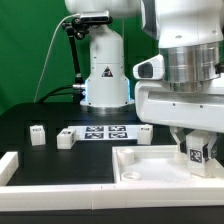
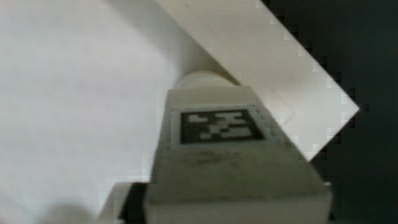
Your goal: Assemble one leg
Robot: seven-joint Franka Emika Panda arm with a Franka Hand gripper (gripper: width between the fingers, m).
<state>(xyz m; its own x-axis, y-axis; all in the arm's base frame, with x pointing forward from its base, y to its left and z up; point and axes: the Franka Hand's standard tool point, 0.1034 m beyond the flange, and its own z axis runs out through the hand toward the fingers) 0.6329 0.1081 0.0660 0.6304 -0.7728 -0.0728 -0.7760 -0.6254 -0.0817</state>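
My gripper [image 1: 195, 147] is shut on a leg [image 1: 198, 155], a small white post with a black-and-white tag on its face. It holds the leg upright over the exterior view's right part of the large white square panel [image 1: 140, 168]. In the wrist view the held leg [image 2: 222, 125] fills the middle, its far end close to the panel's raised rim [image 2: 249, 55], with the panel's flat face [image 2: 71, 100] beside it. Whether the leg touches the panel I cannot tell. Three more legs lie on the black table: two at the exterior view's left [image 1: 38, 134] [image 1: 67, 138] and one behind the panel [image 1: 143, 131].
The marker board [image 1: 105, 132] lies mid-table in front of the robot base [image 1: 103, 75]. A long white rail [image 1: 50, 186] runs along the front, with a raised end at the exterior view's left. Black table [image 2: 347, 40] shows beyond the panel's rim.
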